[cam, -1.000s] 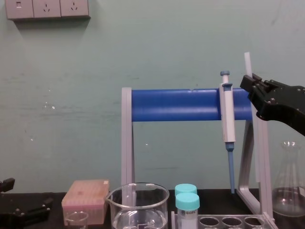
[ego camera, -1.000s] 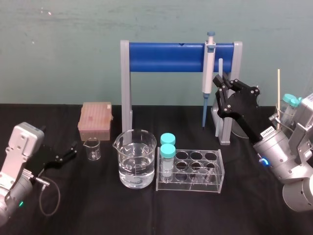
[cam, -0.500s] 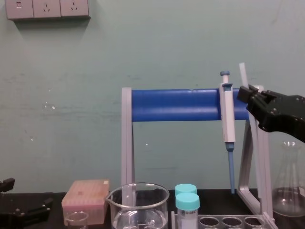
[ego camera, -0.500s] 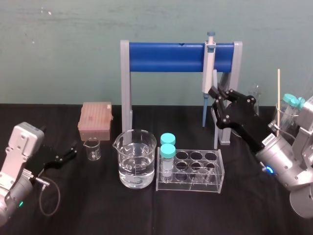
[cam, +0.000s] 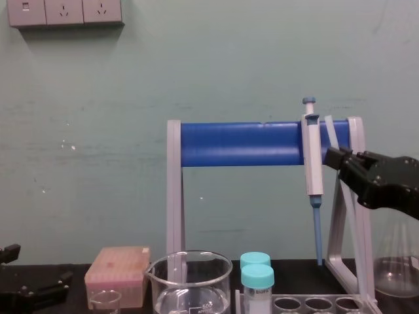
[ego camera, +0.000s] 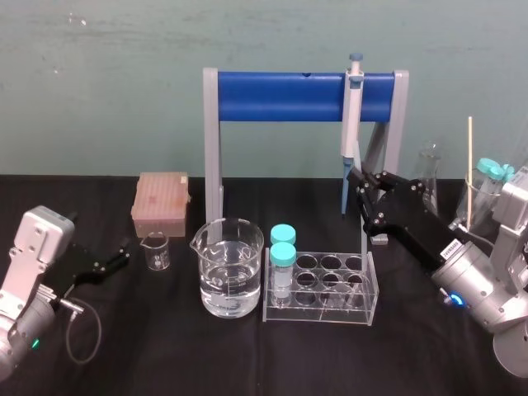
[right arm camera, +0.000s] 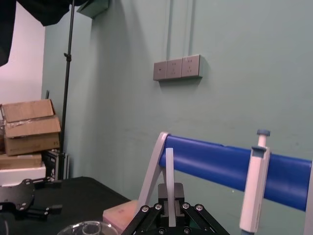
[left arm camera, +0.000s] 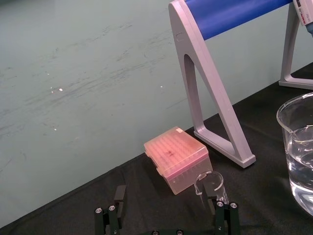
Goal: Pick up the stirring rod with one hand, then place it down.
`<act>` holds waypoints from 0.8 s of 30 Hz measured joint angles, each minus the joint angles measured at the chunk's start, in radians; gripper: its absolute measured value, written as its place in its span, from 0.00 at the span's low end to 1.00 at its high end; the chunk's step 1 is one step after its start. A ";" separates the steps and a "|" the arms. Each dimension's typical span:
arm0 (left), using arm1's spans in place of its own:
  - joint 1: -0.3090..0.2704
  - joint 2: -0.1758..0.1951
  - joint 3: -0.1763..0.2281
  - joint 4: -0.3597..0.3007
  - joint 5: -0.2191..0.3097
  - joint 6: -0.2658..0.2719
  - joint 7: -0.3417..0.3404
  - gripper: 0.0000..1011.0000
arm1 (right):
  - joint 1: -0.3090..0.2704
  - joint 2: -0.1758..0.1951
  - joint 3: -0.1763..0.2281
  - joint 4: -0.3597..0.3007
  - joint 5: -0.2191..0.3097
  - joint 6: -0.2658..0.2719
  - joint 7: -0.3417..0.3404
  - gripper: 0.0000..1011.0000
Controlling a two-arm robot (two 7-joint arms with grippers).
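The stirring rod (cam: 329, 131) is a thin whitish stick held off the table, leaning slightly, just right of the hanging pipette (cam: 313, 157). My right gripper (cam: 335, 158) is shut on the rod's upper part, in front of the stand's right leg. In the right wrist view the rod (right arm camera: 169, 176) rises straight up from between the black fingers (right arm camera: 177, 192). From the head view the right gripper (ego camera: 361, 185) hovers above the back right corner of the tube rack (ego camera: 322, 289). My left gripper (ego camera: 115, 260) rests open near the table's left side, holding nothing.
A blue-barred stand (ego camera: 301, 95) spans the back. In front of it are a water-filled beaker (ego camera: 229, 268), two teal-capped tubes (ego camera: 283, 247), a pink tip box (ego camera: 162, 202) and a small beaker (ego camera: 156, 250). A flask (ego camera: 429, 169) and a wooden stick (ego camera: 470, 169) stand at the right.
My right gripper has come down and slightly left with the rod, from the level of the blue bar to below it. The rod now leans. The left arm has not moved.
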 joint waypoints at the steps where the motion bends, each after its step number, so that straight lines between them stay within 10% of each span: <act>1: 0.000 0.000 0.000 0.000 0.000 0.000 0.000 0.99 | 0.003 -0.001 -0.002 0.010 0.001 0.000 0.005 0.07; 24: 0.000 0.000 0.000 0.000 0.000 0.000 0.000 0.99 | 0.055 -0.010 -0.049 0.152 0.020 -0.012 0.087 0.07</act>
